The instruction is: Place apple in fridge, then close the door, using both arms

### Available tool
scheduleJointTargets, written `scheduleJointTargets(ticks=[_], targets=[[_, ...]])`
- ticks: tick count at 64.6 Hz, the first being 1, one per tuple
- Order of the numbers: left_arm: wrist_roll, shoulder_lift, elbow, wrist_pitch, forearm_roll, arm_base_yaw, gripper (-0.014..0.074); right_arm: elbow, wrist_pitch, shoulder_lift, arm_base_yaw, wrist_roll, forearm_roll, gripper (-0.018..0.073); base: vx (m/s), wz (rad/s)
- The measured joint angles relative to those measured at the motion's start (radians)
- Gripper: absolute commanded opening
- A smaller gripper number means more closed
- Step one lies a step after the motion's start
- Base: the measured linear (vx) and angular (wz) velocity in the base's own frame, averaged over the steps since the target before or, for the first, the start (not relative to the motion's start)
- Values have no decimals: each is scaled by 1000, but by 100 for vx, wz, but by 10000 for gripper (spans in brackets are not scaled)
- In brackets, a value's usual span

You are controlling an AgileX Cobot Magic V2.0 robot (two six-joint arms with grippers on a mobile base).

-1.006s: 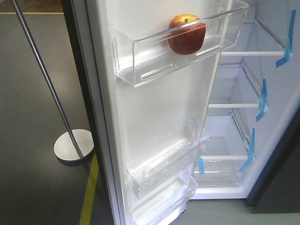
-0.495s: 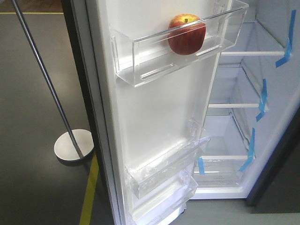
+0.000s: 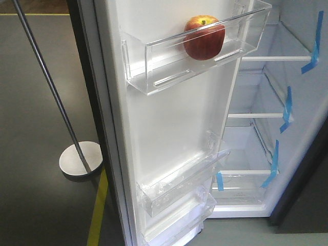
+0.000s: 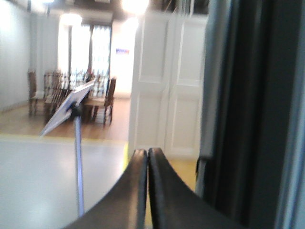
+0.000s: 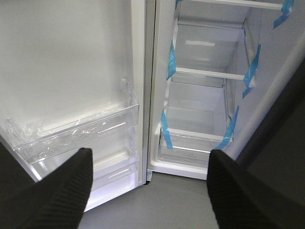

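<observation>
APPLE STOWED, DOOR AJAR: The red apple (image 3: 204, 37) sits in the clear top bin (image 3: 154, 77) of the open door (image 3: 169, 133), at about 1 o'clock in the front view. The fridge (image 3: 246, 148) and its blue-taped shelves (image 3: 261, 115) stand at 3 o'clock. What remains appears to be the door, a tall, stiff, fairly heavy panel that should swing freely. It is best pushed flat on its dark outer face near the free edge, not gripped. The left gripper (image 4: 147, 155), fingers pressed together on nothing, points level beside a dark upright surface at 3 o'clock in its blurred wrist view, probably the door's outer side. The right gripper (image 5: 150, 155), fingers spread wide and empty, faces the lower door bins (image 5: 71, 138) and the fridge's bottom shelves.
</observation>
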Motion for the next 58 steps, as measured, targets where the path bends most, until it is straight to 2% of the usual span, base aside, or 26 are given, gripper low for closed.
scheduleJointTargets(ticks=[6,13,26,47,52,58], targets=[[1,189,-148,143,0,0,-5,0,5,0,0,0,0,484,0,0],[2,354,-223,213,1,0,-5,0,6,0,0,0,0,484,0,0],[2,493,-238,210,2,0,-5,0,7,0,0,0,0,484,0,0],[5,549,-238,172,2,0,13,0,7,0,0,0,0,484,0,0],[5,558,-238,158,2,0,52,0,8,0,0,0,0,484,0,0],[13,563,-238,146,3,0,157,0,10,0,0,0,0,484,0,0]])
